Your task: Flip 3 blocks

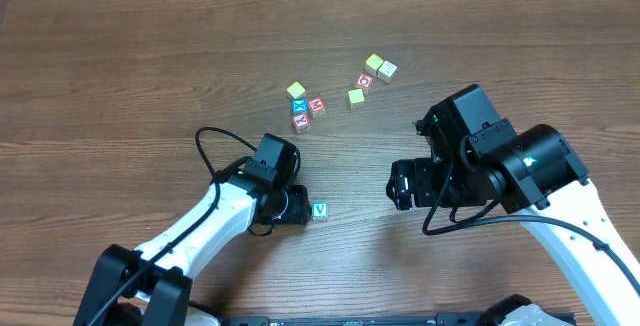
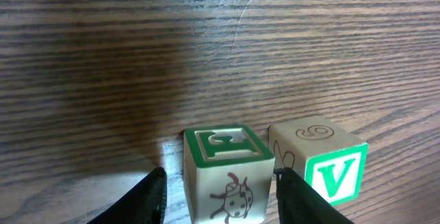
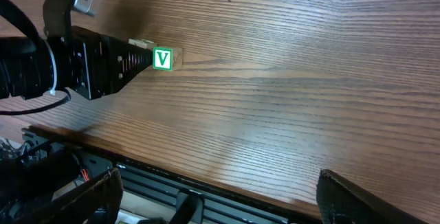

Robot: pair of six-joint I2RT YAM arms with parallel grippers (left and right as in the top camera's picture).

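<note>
The brown wood-grain table (image 1: pixel 120 66) is flat and smooth, with bare room around the work. The right end effector (image 3: pixel 216 183) hangs wide open, holding nothing. The left end effector (image 2: pixel 220 177) is released, its fingers straddling a small wooden cube with a green-framed letter (image 2: pixel 223 172), which sits just beside the green-V wooden cube (image 2: pixel 320 165). Both cubes look light, rigid and slick-faced, so they are best pinched on opposite flat sides.
</note>
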